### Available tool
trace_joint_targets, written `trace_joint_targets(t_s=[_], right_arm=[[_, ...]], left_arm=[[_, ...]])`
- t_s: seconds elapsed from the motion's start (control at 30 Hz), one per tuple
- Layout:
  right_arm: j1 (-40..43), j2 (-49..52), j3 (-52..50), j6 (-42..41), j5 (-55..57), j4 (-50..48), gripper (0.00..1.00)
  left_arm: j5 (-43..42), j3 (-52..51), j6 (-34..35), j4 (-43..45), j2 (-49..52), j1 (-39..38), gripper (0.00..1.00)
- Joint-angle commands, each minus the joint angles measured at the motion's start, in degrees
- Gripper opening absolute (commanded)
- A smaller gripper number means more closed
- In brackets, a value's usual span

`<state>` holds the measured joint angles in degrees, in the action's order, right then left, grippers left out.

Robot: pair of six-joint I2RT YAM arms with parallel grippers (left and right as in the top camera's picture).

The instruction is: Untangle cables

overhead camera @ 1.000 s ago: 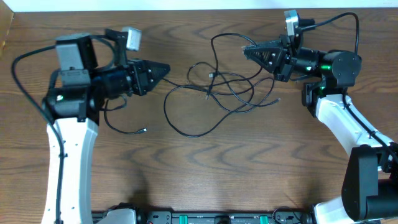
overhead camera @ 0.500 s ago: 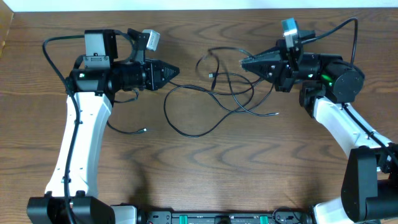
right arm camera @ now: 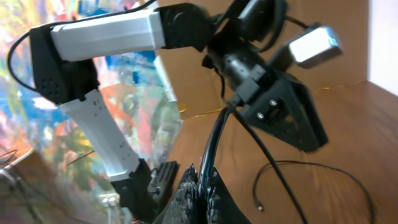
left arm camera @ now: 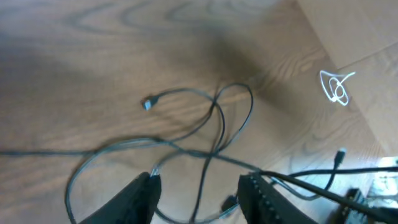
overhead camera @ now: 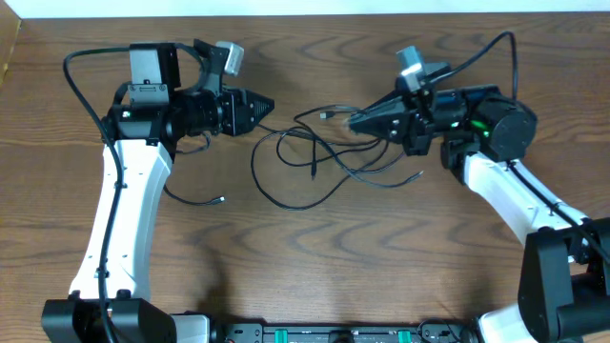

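Note:
Thin black cables [overhead camera: 324, 157] lie looped and crossed in a tangle on the wooden table between my two grippers. A small white looped cord shows at the table's edge. My right gripper [overhead camera: 355, 121] is shut on a black strand at the tangle's upper right; in the right wrist view [right arm camera: 202, 186] the strand [right arm camera: 214, 146] runs up out of the closed jaws. My left gripper [overhead camera: 267, 107] is open at the tangle's upper left. In the left wrist view [left arm camera: 199, 196] loops [left arm camera: 217, 118] and a plug end [left arm camera: 148, 104] lie ahead of the spread jaws, with strands passing between them.
One cable tail runs left under the left arm to a plug end [overhead camera: 221, 199]. Another plug end [overhead camera: 420, 175] lies below the right gripper. The table's far edge [overhead camera: 305, 13] is close behind both arms. A small white loop [left arm camera: 336, 87] lies on the table by the cardboard at its edge.
My right gripper has moved left and slightly down with the strand, pulling the tangle leftward. My left arm has moved down and slightly right and is still moving.

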<state>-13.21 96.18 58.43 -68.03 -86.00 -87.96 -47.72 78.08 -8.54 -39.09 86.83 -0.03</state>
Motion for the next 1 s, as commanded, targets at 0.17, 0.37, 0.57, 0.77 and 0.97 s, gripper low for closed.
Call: trace_joint_targets(t_s=[0.17, 0.37, 0.57, 0.77, 0.97], right_arm=[[-3.4, -0.2, 0.4, 1.5, 1.9, -2.3, 0.01], [-4.1, -0.2, 0.4, 1.9, 2.1, -2.3, 0.01], [-4.2, -0.2, 0.4, 1.9, 2.1, -2.3, 0.01], [-4.2, -0.2, 0.4, 1.9, 2.0, -2.3, 0.01], [-4.2, -0.2, 0.4, 1.9, 2.0, -2.3, 0.01]], left_arm=[[0.2, -0.1, -15.3, -10.3, 2.5, -2.9, 0.46], [1.2, -0.2, -23.7, -11.4, 3.8, -6.6, 0.46], [2.0, -0.2, -30.3, -11.2, 4.2, -8.2, 0.46], [3.7, -0.2, -30.2, -11.5, 4.2, -8.2, 0.48], [3.7, -0.2, -30.2, -11.9, 4.2, -8.2, 0.50]])
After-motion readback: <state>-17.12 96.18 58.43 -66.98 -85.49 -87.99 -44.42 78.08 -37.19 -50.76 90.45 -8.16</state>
